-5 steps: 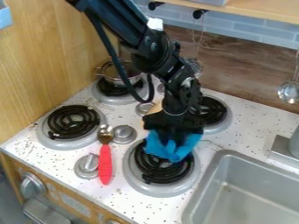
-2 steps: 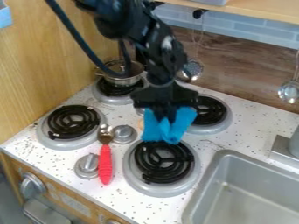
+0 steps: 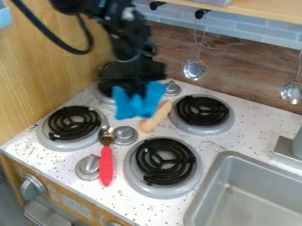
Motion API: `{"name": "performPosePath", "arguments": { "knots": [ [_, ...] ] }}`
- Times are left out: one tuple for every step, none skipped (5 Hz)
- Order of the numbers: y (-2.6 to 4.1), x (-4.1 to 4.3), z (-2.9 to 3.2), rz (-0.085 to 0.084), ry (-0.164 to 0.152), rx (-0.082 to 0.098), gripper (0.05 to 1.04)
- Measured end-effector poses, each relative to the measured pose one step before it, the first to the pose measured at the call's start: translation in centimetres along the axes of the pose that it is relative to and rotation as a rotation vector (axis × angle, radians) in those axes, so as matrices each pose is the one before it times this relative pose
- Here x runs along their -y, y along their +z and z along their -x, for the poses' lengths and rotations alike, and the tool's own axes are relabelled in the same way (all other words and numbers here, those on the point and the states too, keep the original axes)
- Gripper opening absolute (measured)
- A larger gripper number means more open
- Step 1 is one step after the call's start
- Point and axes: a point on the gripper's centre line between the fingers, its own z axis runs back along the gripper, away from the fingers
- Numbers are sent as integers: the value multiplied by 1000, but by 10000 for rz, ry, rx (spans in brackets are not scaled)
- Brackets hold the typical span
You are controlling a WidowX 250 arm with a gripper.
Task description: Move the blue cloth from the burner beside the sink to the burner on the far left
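Cloth (image 3: 138, 105), blue and bunched, hangs just below my gripper (image 3: 135, 90), which I see pinching its upper folds, well beyond and slightly left of the near right burner (image 3: 149, 170), with a tan, slanting piece (image 3: 156, 117) just right of it.

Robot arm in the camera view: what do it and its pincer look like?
The arm is black, built of chunky jointed segments, with a small pale patch high up and a few light specks. A black cable loops out beside it. The pincer is black too, below a broad, blocky black body.
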Motion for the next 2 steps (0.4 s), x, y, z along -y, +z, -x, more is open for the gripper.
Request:
{"name": "performPosePath", "arguments": {
  "knots": [
    [-206, -3043, -1242, -574, 553, 49, 117],
    [-423, -578, -1473, -470, -193, 233, 117]
  ]
}}
